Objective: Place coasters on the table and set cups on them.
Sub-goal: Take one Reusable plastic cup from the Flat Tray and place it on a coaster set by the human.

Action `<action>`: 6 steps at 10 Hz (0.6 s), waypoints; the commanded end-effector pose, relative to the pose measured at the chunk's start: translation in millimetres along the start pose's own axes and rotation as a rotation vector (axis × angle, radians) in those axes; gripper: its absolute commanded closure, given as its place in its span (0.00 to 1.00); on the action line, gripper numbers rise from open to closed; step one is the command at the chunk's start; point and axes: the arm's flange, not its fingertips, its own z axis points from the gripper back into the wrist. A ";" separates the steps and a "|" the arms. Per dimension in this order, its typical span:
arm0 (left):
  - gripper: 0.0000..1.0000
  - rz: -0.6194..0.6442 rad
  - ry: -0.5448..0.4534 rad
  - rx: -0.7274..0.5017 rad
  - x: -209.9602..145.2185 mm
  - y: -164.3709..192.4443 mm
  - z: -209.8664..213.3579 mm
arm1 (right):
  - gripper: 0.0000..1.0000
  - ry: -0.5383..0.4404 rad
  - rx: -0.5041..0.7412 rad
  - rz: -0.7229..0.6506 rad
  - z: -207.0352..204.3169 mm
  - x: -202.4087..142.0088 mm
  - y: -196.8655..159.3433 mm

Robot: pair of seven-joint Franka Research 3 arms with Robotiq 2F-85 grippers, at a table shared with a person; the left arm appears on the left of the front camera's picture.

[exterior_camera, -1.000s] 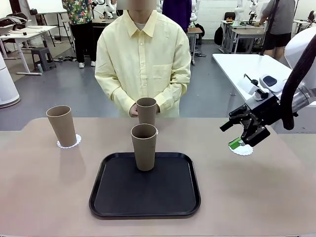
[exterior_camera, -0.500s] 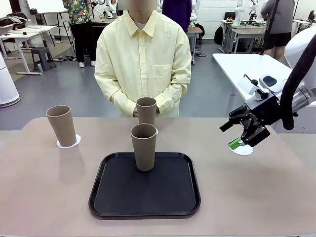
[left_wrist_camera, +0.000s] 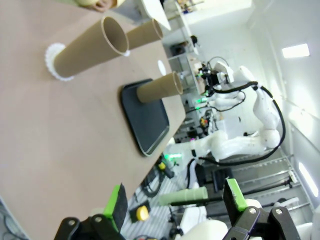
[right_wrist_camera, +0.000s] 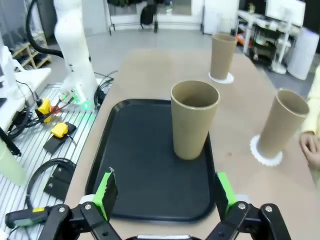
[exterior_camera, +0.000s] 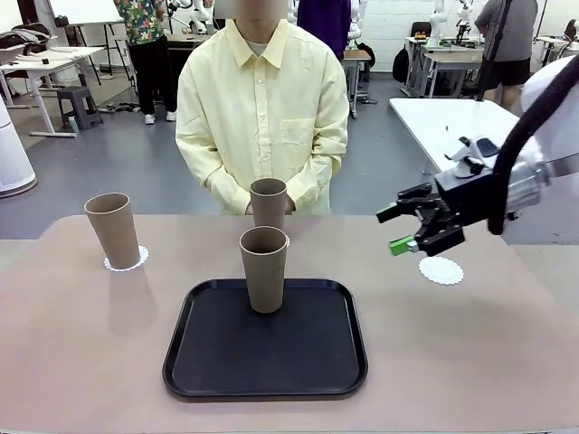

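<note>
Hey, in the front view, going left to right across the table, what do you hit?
Left cup on its coaster → black tray with a cup standing on it → open right gripper → bare coaster.

Cups looked matt brown-beige, card-like, smooth. Coasters thin white lacy paper. Tray black plastic, dull sheen, smooth. Table beige, matt, even. Person's shirt pale yellow cloth.
</note>
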 end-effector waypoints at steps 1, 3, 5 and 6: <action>0.00 0.003 -0.004 0.002 -0.7 -1.4 1.7 | 0.00 -0.024 0.067 0.049 -44.7 -8.6 -30.1; 0.00 0.003 -0.004 0.002 -0.7 -1.4 1.7 | 0.00 -0.003 0.094 0.105 -76.3 -11.9 -40.0; 0.00 0.003 -0.004 0.002 -0.7 -1.4 1.7 | 0.00 0.003 0.075 0.126 -94.6 -11.8 -50.6; 0.00 0.003 -0.004 0.002 -0.7 -1.4 1.7 | 0.00 0.006 0.050 0.119 -101.9 -16.8 -57.1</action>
